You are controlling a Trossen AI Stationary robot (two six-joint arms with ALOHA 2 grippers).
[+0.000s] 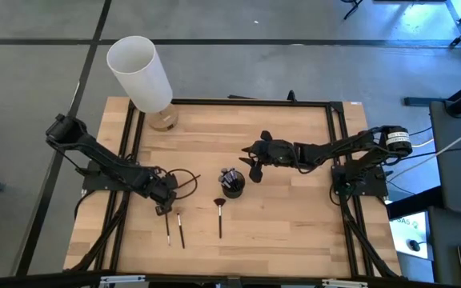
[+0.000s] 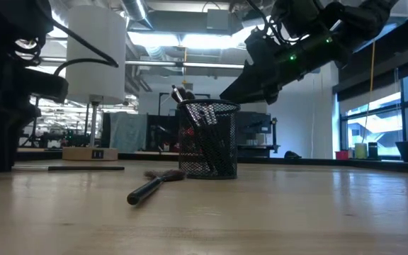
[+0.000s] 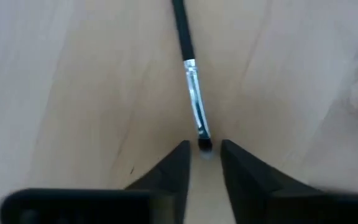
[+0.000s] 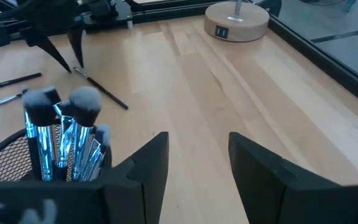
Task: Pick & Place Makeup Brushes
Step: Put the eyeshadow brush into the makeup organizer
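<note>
Four makeup brushes lie flat on the wood table: three thin dark ones [image 1: 167,228] [image 1: 181,230] and a fan-shaped one [image 1: 219,218] [image 2: 154,185]. Several more stand tuft-up in a black mesh cup [image 1: 232,183] [image 2: 207,138] [image 4: 55,143]. My left gripper [image 1: 164,207] [image 3: 204,149] is open and low over the thin brush [image 3: 191,81] farthest back. Its fingertips stand on either side of the brush's small dark tuft end [image 3: 204,144]. My right gripper [image 1: 253,166] [image 4: 194,143] is open and hovers just to the right of the cup, above its rim.
A lamp with a tall white shade [image 1: 138,72] and a round wooden base [image 1: 164,120] [image 4: 236,22] stands at the table's far left. A black frame [image 1: 246,102] borders the table. Bare wood [image 1: 286,228] lies near and right of the cup.
</note>
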